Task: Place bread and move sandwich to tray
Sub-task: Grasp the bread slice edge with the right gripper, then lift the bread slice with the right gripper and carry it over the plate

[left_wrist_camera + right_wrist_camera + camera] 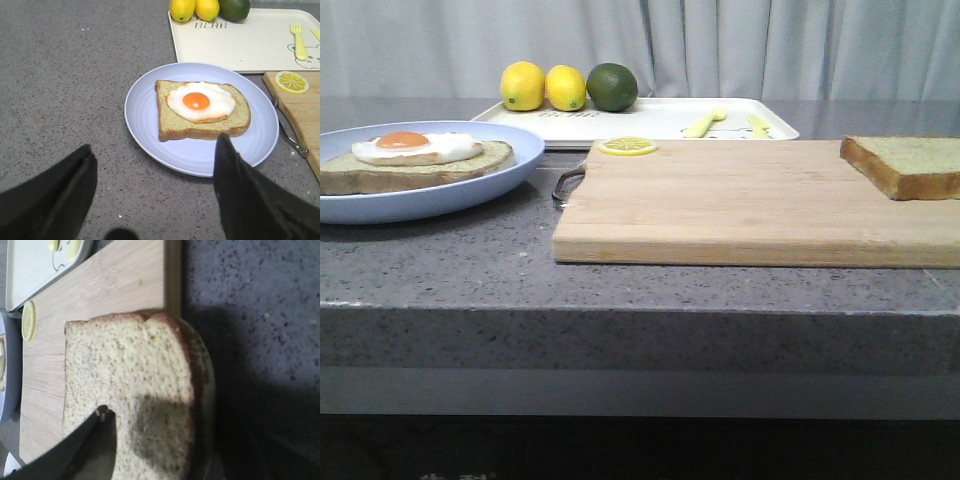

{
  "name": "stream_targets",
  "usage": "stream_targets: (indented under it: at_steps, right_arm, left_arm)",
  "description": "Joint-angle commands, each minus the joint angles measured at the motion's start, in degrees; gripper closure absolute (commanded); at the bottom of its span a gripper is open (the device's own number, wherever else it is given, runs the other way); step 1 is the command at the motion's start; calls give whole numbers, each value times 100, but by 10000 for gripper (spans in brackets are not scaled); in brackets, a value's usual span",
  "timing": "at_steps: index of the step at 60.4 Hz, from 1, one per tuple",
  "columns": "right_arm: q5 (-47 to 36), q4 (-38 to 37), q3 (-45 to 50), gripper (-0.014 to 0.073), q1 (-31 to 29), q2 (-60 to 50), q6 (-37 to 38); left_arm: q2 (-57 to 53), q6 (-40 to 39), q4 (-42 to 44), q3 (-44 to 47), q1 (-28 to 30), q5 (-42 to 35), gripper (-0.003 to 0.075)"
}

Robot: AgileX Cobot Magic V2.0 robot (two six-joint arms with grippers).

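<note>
The sandwich (415, 158), a bread slice topped with a fried egg, lies on the pale blue plate (510, 165) at the left; it also shows in the left wrist view (202, 110). The plain bread (910, 165) lies on the right end of the wooden cutting board (740, 205). The cream tray (650, 118) stands at the back. My left gripper (154, 142) is open and empty above the counter beside the plate (150, 130). My right gripper (165, 415) is open close over the bread (125, 370); one finger (95, 427) shows, the other is lost in shadow. Neither gripper shows in the front view.
Two lemons (542, 87) and an avocado (612, 87) sit on the tray's back left, with yellow cutlery (705, 122) at its right. A lemon slice (627, 146) lies on the board's far left corner. The board's metal handle (565, 185) points at the plate.
</note>
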Motion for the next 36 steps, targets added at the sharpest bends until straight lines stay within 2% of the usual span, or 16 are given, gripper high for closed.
stream_targets:
  at_steps: [1,7,16,36]
  right_arm:
    - [716,364,-137,274,0,-206,-86]
    - [724,411,-137,377,0,-206,-86]
    - [824,558,-137,462,0,-206,-86]
    - [828,815,-137,496,0,-527,-19]
  left_arm:
    - [69,-35,0,-162,-47,-422,246]
    - [69,-35,0,-162,-47,-422,246]
    - [69,-35,0,-162,-47,-422,246]
    - [69,-35,0,-162,-47,-422,246]
